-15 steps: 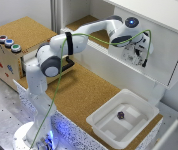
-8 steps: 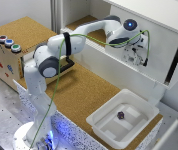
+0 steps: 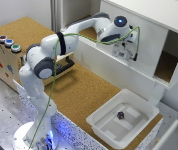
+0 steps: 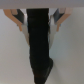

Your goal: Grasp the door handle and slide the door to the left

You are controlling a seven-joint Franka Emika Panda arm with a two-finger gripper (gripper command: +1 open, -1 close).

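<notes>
Cork worktop is lying below the claw at the door; only the wrist view is showing its fingers flanking the door handle, contact unclear.

The arm rose from its base at the lower left of the exterior view, bent at the elbow and stretched toward the upper right — its gripper pointed downward, finger spacing unreadable.

We see even, soft indoor light with faint shadows; the exterior view is grainy and slightly soft, while the wrist view is heavily blurred close up.
</notes>
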